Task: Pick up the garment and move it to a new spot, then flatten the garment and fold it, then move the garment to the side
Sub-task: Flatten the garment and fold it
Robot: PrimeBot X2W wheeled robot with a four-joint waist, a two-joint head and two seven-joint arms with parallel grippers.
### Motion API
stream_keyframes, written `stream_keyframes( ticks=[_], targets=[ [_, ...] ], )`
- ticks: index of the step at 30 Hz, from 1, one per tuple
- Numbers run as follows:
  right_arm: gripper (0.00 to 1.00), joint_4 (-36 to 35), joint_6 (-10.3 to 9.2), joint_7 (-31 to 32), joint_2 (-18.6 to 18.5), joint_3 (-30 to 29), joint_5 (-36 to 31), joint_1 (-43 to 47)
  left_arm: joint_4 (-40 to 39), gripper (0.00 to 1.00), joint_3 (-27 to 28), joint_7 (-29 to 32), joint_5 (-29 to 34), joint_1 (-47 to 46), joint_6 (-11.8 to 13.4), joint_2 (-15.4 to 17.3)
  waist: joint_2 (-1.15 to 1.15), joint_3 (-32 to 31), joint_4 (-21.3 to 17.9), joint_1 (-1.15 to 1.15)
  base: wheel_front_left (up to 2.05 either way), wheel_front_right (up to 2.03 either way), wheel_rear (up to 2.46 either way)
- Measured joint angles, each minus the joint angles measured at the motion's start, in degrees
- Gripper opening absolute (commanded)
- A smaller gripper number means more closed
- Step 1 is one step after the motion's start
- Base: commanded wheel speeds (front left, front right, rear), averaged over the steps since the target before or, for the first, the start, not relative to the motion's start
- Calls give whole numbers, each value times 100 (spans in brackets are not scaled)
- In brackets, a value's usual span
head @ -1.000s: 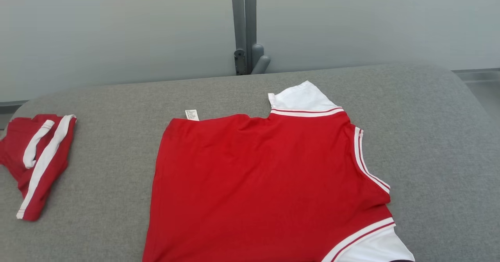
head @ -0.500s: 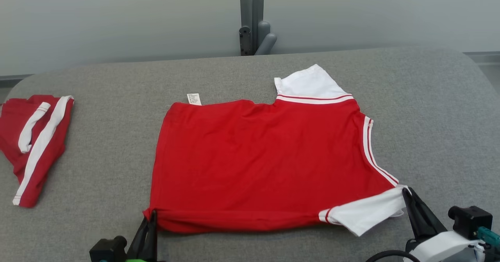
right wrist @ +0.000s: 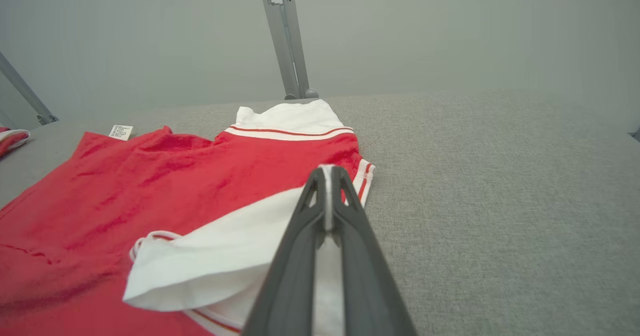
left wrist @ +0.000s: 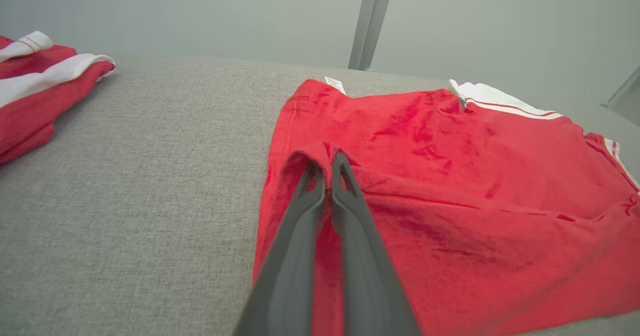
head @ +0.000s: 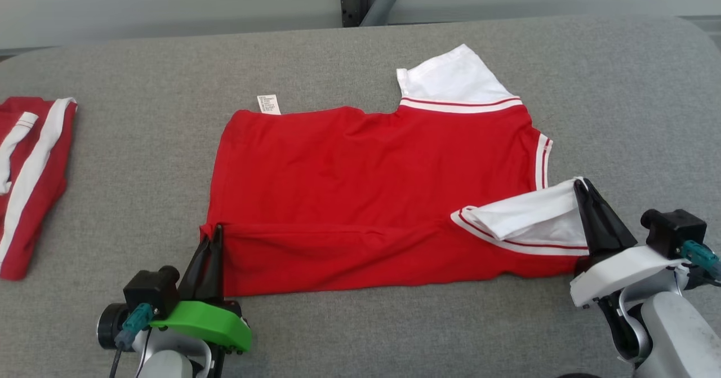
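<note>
Broadly, the grey table (head: 112, 45) carries the red garment (head: 366, 181) spread across its middle, with a second red piece (head: 28, 186) lying well apart at the left. The left gripper (head: 216, 232) pinches the garment's near-left hem corner, and the right gripper (head: 580, 186) pinches the white sleeve (head: 524, 220). If the two arms travel unevenly, the fold could skew. The thin cloth may also slip from either pinch.

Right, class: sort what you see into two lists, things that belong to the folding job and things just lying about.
Job: red shirt; left jaws, shut on its hem; right jaws, shut on its white sleeve.
Lying about: other red garment; grey post.
</note>
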Motion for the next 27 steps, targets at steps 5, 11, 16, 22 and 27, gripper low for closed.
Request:
stream_keyframes(
  ticks=[5, 11, 16, 22, 27],
  targets=[
    [0, 196, 0, 0, -19, 1, -58, -387, 255, 0, -5, 0, 60, -360, 0, -1, 0, 310, 1, 0, 0, 0, 0],
    [0, 328, 0, 0, -38, 43, -104, -839, 531, 0, 126, 0, 242, -772, 0, -3, 0, 680, 10, 0, 0, 0, 0],
    [0, 455, 0, 0, -76, 124, -130, -1046, 679, 0, 182, 0, 315, -1026, 0, -12, 0, 888, 14, 0, 0, 0, 0],
    [0, 514, 0, 0, -71, 69, -138, -1246, 723, 0, 347, 0, 439, -1234, 0, -15, 0, 1074, 31, 0, 0, 0, 0],
    [0, 536, 0, 0, -75, 62, -168, -1341, 723, 0, 327, 0, 446, -1301, 0, -16, 0, 1179, 53, 0, 0, 0, 0]
  ],
)
